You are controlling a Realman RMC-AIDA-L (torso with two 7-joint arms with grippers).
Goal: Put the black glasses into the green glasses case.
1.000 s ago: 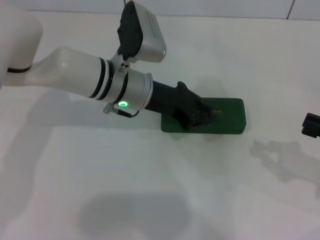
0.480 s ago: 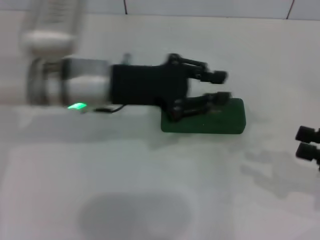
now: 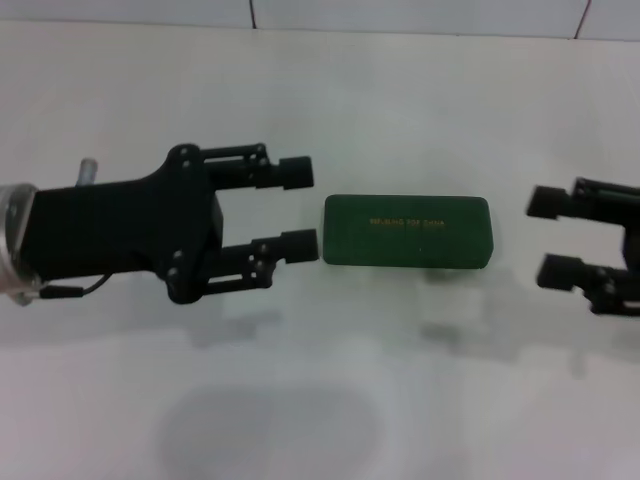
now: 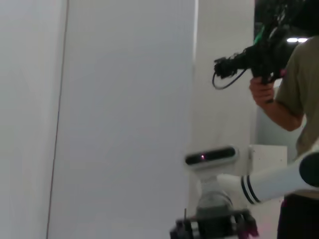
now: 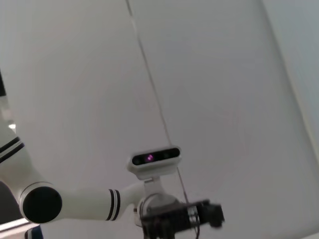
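A: The dark green rectangular hard glasses case (image 3: pixel 406 231) with rounded corners is seen lying flat and shut on the white table (image 3: pixel 320 400), its small gold lettering facing up along the lid.

B: And the left gripper (image 3: pixel 298 208), black and two-fingered, is held level high above the table, off the case's left end. Its fingers are spread wide; nothing is gripped between them. The nearer fingertip is placed well higher than the case, without contact.

A: On the other side, the right gripper (image 3: pixel 551 236) is seen at the frame's right edge, off the case's right end and high above the table too. Its fingers are parted wide as well, and nothing is carried.

B: The case is thus flanked from above by both grippers, one off each short end. The black glasses cannot be made out in any view.

A: From the left wrist camera, only a pale wall, the robot's right arm with its wrist camera and gripper and a person holding a video camera (image 4: pixel 247 58) are shown.

B: The right wrist camera is turned towards the pale surface and the robot's left arm with its wrist camera and gripper too.
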